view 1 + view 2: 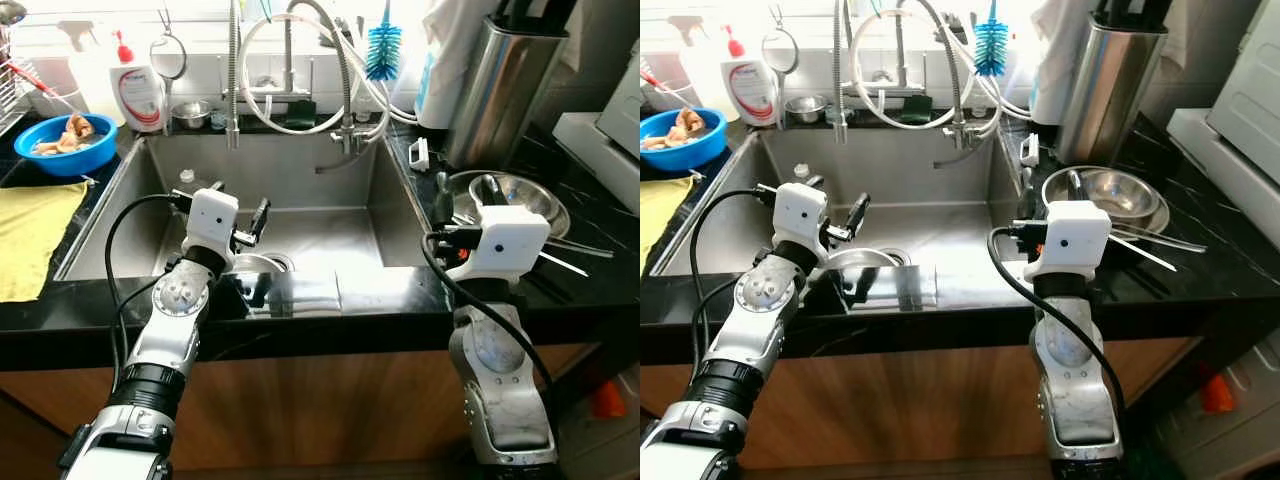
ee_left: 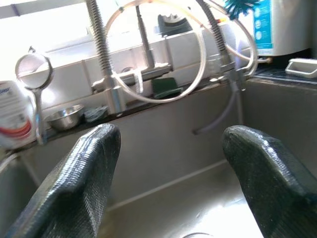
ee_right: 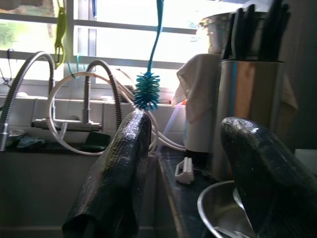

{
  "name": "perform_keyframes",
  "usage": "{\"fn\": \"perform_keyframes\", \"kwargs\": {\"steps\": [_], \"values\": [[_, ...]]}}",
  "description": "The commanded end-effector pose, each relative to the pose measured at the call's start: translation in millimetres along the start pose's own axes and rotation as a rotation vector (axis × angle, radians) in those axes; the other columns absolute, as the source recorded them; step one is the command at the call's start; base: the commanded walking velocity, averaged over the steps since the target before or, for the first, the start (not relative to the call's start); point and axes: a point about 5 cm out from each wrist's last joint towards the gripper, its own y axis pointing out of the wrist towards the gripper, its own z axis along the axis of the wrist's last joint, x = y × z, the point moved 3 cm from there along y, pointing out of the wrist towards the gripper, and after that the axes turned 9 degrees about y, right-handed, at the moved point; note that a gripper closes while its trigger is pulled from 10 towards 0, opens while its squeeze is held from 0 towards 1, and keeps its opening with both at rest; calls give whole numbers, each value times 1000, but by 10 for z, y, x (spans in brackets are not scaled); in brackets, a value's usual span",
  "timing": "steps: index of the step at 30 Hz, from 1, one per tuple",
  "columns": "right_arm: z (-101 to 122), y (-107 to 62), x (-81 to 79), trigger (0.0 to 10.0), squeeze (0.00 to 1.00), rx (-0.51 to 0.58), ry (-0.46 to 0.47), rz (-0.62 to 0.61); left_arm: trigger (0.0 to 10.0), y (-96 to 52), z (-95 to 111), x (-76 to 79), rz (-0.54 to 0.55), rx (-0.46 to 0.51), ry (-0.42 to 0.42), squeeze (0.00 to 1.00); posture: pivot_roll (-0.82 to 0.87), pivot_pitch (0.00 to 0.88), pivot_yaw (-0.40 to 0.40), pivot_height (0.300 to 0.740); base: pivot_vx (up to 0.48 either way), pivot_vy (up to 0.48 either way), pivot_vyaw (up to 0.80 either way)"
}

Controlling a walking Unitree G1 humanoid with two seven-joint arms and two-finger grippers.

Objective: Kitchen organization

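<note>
My left gripper [image 1: 228, 203] hangs open over the front of the steel sink [image 1: 300, 165], with nothing between its fingers [image 2: 94, 163]. Just beneath it a round steel dish [image 1: 255, 264] lies by the drain. Over the black counter to the right of the sink, my right gripper [image 1: 465, 195] is also open and holds nothing. It sits at the near left rim of a steel bowl [image 1: 525, 198], and thin metal utensils [image 1: 575, 250] stick out from that bowl. In the right wrist view the bowl's rim [image 3: 213, 203] lies low between the fingers.
A blue bowl of food [image 1: 65, 140] and a yellow cloth [image 1: 30, 235] lie on the left counter. A soap bottle [image 1: 138, 90], a small steel bowl [image 1: 190, 112] and a hose faucet [image 1: 290, 70] line the back ledge. A teal bottle brush [image 1: 382, 50] hangs near a steel knife holder [image 1: 505, 85].
</note>
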Motion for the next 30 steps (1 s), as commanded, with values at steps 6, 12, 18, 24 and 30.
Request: {"fn": "perform_keyframes", "kwargs": {"steps": [6, 12, 18, 24, 30], "values": [[-18, 19, -82, 10000, 0, -5, 13, 25, 10000, 7, 7, -46, 10, -1, 28, 0, 78, 0, -11, 740, 0, 43, 0], [-18, 15, -56, 10000, 0, -6, 11, 19, 10000, 13, 22, -37, 5, 5, 35, 0, 75, 0, -8, 740, 0, 0, 0], [-30, 2, -47, 10000, 0, -11, 9, 16, 10000, 16, 41, -7, -9, 14, 39, 0, 75, 0, -8, 740, 0, 0, 0], [-84, -15, -77, 10000, 0, -36, 4, 35, 10000, 12, 41, 31, -19, 12, 44, 0, 73, 0, -9, 740, 0, 0, 0], [-132, -26, -94, 10000, 0, -62, -58, 55, 10000, 16, 36, 40, -19, 9, 41, 0, 70, 0, -9, 740, 0, 0, 0]]}}
